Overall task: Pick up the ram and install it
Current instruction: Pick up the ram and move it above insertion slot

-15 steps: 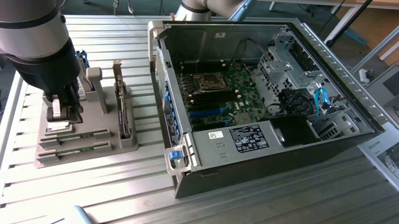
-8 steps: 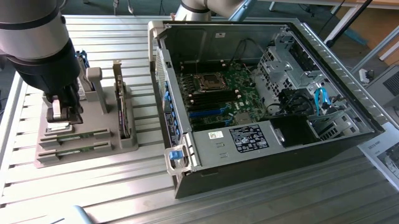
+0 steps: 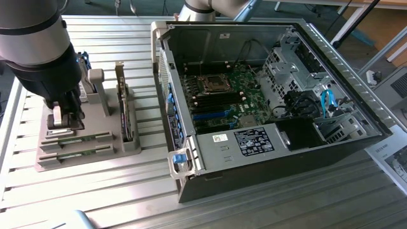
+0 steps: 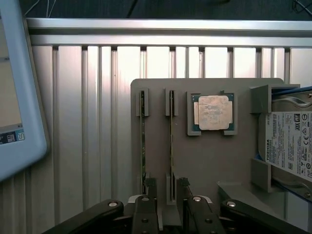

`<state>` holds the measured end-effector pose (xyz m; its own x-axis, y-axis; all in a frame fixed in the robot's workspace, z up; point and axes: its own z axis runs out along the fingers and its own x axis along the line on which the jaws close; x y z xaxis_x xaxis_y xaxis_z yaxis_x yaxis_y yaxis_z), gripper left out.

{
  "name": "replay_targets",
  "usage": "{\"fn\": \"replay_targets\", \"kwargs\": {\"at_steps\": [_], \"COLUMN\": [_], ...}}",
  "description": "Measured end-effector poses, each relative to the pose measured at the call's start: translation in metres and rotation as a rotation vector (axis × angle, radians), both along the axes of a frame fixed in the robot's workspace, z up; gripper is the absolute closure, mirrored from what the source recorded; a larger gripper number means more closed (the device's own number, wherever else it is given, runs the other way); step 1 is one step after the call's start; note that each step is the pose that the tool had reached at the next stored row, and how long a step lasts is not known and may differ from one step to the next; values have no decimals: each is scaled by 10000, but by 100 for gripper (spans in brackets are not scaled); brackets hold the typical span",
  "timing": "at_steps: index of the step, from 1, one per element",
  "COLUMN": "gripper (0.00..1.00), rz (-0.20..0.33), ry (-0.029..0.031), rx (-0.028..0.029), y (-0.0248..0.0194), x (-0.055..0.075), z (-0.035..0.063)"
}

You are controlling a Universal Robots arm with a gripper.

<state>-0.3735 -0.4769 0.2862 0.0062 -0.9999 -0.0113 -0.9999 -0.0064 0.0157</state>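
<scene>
Jaws, partly open, hover above one end of the ram (image 4: pixel 171 146), whose long axis runs toward their twelve o'clock.

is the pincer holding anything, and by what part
Nothing is held: the open pincer is still above one end of the ram, which sits in its holder.

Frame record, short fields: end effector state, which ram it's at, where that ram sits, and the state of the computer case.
end effector: open, fingers above the ram
ram: on edge in gray holder slot, not lifted
second ram stick: neighbouring slot
processor: in holder recess
computer case: open, motherboard exposed
</scene>
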Motion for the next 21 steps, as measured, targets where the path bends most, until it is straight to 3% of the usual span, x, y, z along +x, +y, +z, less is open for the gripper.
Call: {"fn": "replay_targets", "kwargs": {"at_steps": [7, 21], "gripper": [70, 70], "rz": [0, 0], "ry": [1, 3], "rx": [1, 16], "y": [-89, -150], "x": [0, 0], "z": [-9, -114]}}
